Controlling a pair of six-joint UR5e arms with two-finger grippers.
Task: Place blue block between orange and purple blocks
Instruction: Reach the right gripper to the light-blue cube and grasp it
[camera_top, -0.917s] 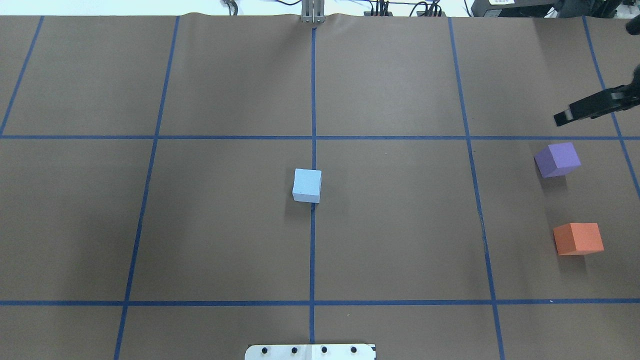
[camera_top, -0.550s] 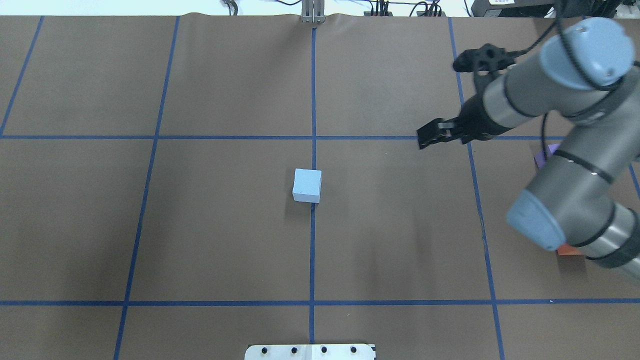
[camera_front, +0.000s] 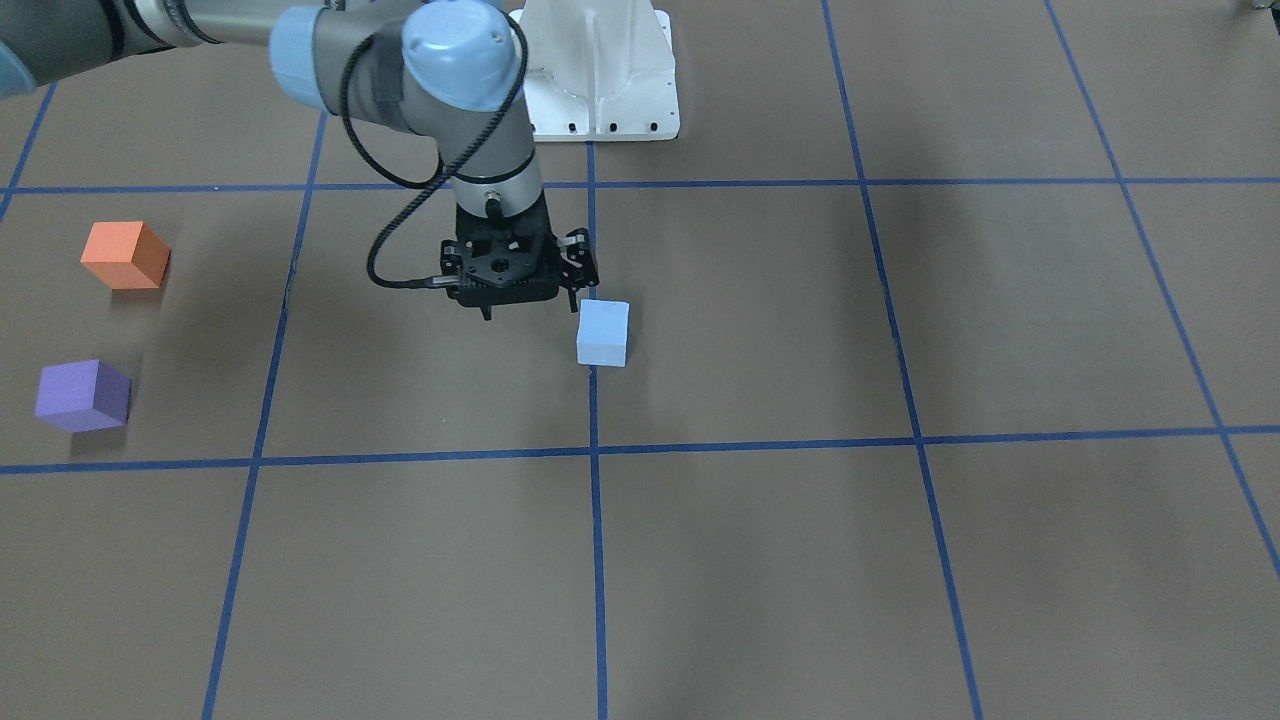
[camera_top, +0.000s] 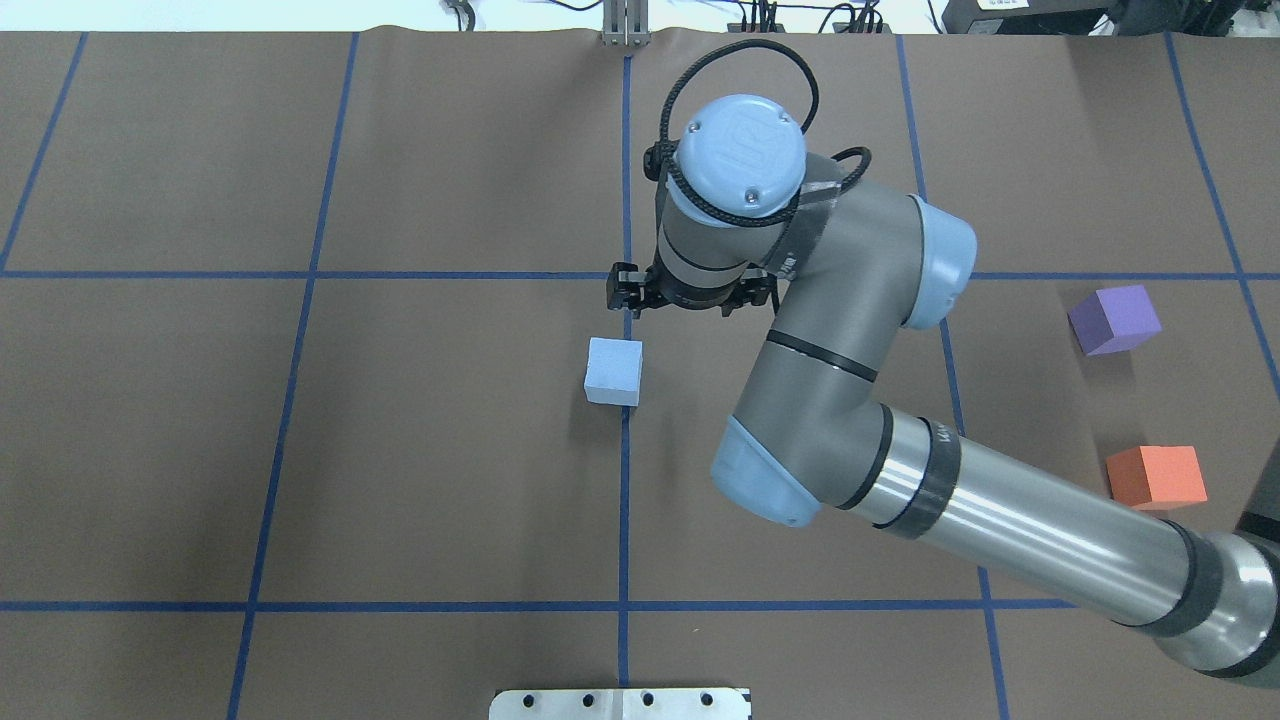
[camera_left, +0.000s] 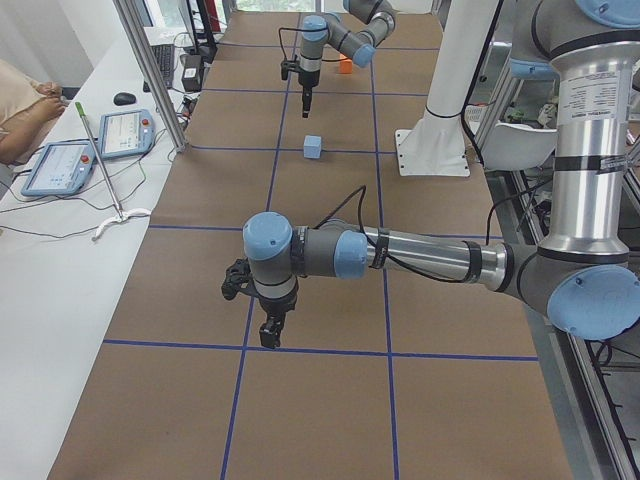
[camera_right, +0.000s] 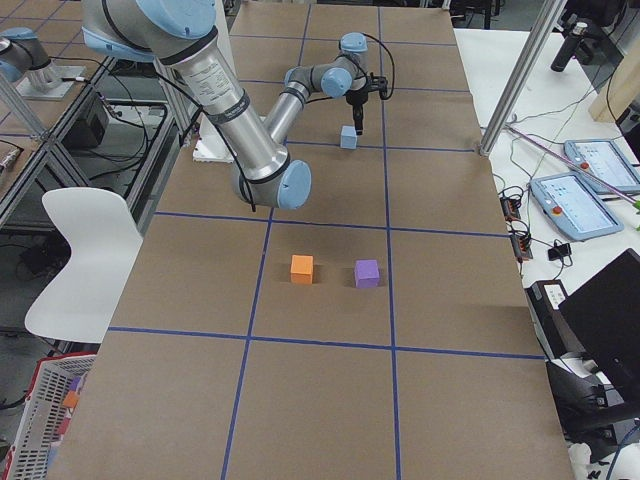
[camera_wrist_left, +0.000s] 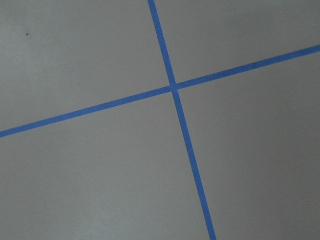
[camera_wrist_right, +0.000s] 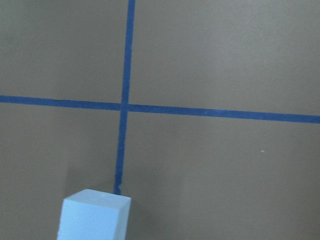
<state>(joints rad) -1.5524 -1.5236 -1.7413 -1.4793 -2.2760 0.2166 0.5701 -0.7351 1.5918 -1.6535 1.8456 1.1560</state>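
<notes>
Farthest left, the left gripper appears only in the view from the table's left end. It hangs well above the brown table near a crossing of the blue tape lines, and whether its fingers are apart or together cannot be told. At the middle, the blue block sits upright on the table, astride the centre tape line and just short of a tape crossing. Just to its right, the right gripper hovers raised above the table and points down. It is clear of the block and holds nothing, and its fingers stand wide open. The round blue cap on its wrist bears a pale mark too faint to read. Far to the right, well apart from the blue block, lie the purple block, farther from the robot, and the orange block, nearer it, with bare table between them.
</notes>
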